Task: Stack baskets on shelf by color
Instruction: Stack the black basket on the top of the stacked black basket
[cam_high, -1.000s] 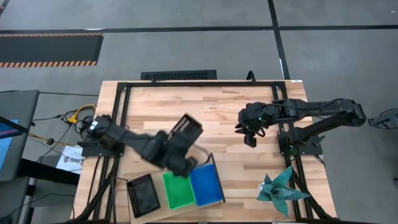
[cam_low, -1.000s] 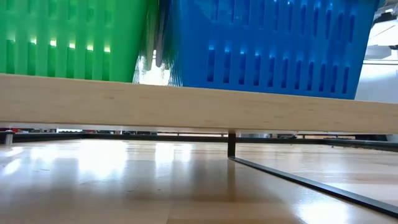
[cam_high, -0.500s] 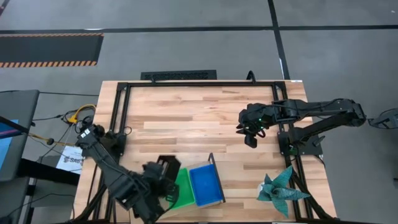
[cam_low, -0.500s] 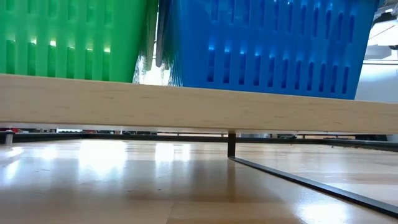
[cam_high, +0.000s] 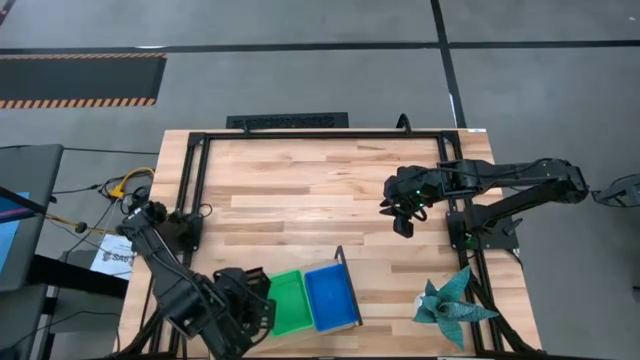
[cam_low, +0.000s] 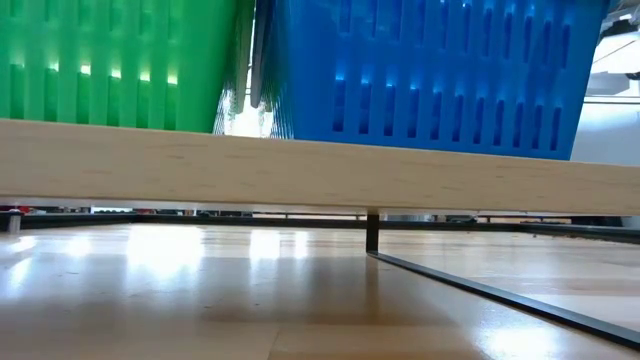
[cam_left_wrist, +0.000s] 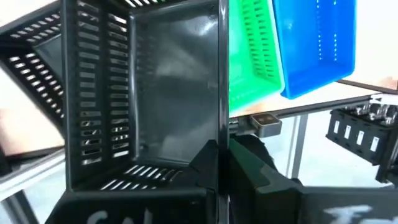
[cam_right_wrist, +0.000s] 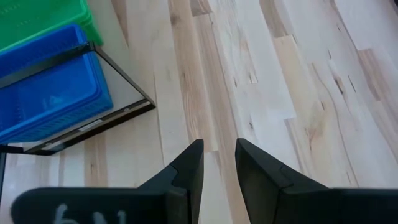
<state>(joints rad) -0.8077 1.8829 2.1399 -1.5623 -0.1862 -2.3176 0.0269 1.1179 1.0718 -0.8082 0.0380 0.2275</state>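
While clamped, left end effector (cam_left_wrist: 222, 163) apparently grips black basket (cam_left_wrist: 143, 93)

Black basket (cam_left_wrist: 143, 93) partly hidden from above

Even overhead light; soft shadows on slatted light-wood desk (cam_high: 330, 200). Low view: backlight glowed through slots of translucent green plastic basket (cam_low: 110, 60) and blue plastic basket (cam_low: 430, 70); glare streaked the desk. Left wrist view: near black slotted basket (cam_left_wrist: 143, 93) slightly blurred.

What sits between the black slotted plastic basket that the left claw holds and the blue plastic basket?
The green basket sits between the black basket and the blue basket, seen in the left wrist view.
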